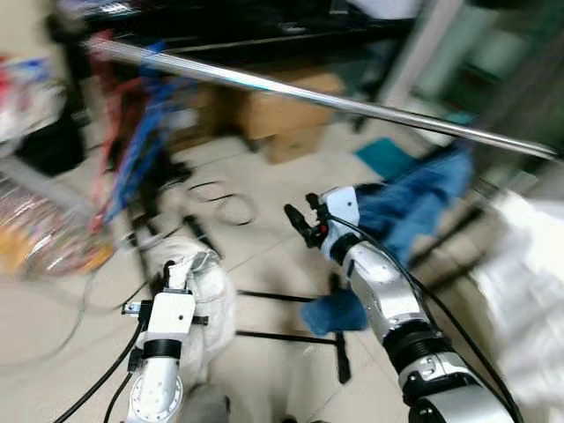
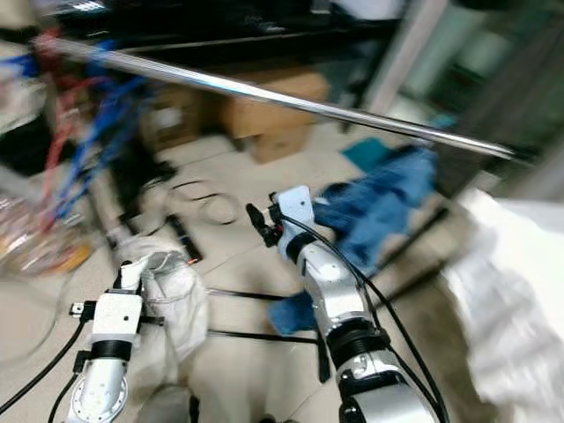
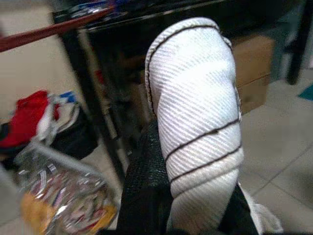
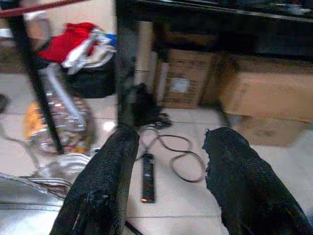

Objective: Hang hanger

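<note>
Crossing the upper frame, a long silver metal rail (image 1: 335, 101) slants down rightward; blue cloth (image 1: 414, 207) hangs under its right part. At lower left we see our left gripper (image 1: 176, 269) clamped on a white ribbed fabric bundle (image 3: 195, 122). At centre, our right gripper (image 1: 300, 220) is open, holding nothing.

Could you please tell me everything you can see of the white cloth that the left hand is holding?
The white cloth is a ribbed woven fabric with thin dark stitched lines across it. It is bunched into a rounded bundle, gripped between the left hand's black fingers. From the head views it sits low before the robot, above the tiled floor, well below the metal rail.
</note>
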{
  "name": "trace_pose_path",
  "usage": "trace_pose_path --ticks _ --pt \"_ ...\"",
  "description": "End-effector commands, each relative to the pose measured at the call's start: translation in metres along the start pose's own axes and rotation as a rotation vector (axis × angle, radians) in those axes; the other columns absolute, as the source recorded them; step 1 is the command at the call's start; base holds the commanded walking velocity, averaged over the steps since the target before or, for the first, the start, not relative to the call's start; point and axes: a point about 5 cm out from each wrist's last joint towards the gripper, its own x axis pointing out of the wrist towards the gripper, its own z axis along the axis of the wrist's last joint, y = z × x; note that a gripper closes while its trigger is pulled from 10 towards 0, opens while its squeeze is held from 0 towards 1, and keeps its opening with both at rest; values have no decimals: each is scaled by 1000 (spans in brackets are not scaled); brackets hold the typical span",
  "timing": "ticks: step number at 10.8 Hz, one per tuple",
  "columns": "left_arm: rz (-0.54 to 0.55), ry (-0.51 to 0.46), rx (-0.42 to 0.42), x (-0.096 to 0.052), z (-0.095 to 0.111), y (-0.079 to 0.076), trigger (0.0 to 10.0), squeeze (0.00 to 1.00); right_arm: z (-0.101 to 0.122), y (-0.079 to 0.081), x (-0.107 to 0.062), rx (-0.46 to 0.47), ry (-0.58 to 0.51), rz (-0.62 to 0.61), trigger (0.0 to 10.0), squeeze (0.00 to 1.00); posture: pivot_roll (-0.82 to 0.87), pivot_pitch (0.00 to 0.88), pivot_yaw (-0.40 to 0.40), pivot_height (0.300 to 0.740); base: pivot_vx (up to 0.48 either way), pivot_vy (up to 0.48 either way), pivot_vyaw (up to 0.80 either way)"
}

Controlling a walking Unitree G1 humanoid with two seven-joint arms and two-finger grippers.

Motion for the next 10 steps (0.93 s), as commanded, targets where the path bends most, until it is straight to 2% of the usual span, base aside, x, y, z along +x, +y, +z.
trace_pose_path --ticks 1,7,10 --pt "-20 -41 -22 3 9 -5 10000 0 0 -8 -2 -2 1 -24 10000 0 374 50 -166 740 0 0 800" --pt "-31 -35 -24 4 8 -7 10000 0 3 -6 0 1 -7 -15 10000 0 365 45 -166 740 0 0 800" --pt "-32 -30 -23 5 7 -7 10000 0 3 -5 2 14 1 -21 10000 0 365 43 -167 740 0 0 0"
